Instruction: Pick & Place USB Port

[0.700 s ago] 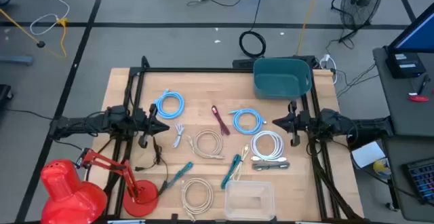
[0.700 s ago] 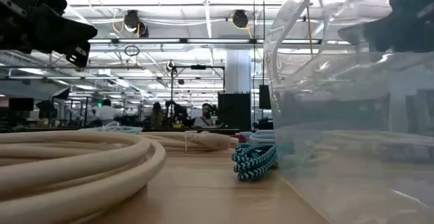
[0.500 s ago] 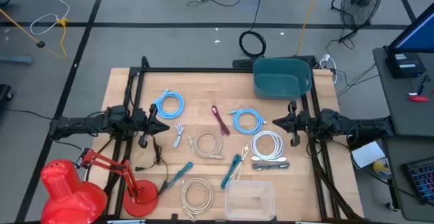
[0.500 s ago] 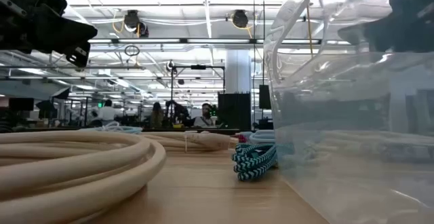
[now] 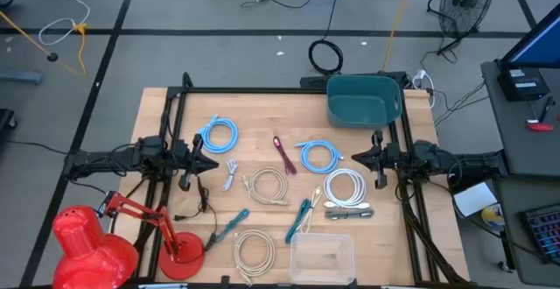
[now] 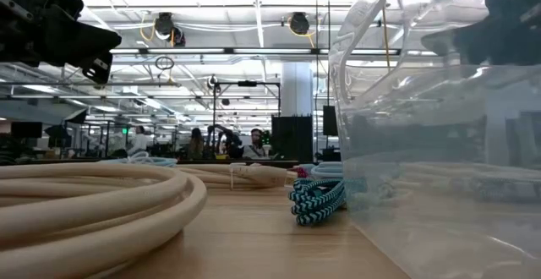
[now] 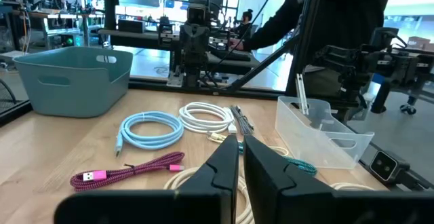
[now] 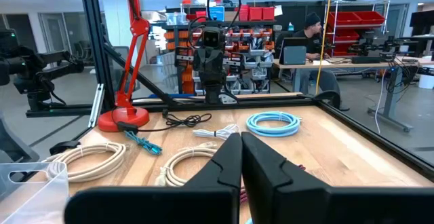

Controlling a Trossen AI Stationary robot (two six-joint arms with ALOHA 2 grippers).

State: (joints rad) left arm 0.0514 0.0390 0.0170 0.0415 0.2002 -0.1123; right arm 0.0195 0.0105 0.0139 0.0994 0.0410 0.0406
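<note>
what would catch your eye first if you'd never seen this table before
Probably the red desk lamp at the table's near left corner, then the teal bin at the far right edge. Between them, coiled cables lie scattered over the wood, two light blue coils among them, and a clear plastic box sits at the near edge.

Around your worktop (image 5: 262,105) you've got grey floor (image 5: 219,52) crossed by dark tape lines. Beyond the right tool, past the worktop's edge, a desk (image 5: 525,114) stands under a blue screen, a fan (image 5: 461,0) further back. In front of the left tool sits a red lamp (image 5: 83,245). Across the room, ceiling light strips (image 6: 220,51) glow, and red shelving bins (image 8: 366,20) line the wall.
</note>
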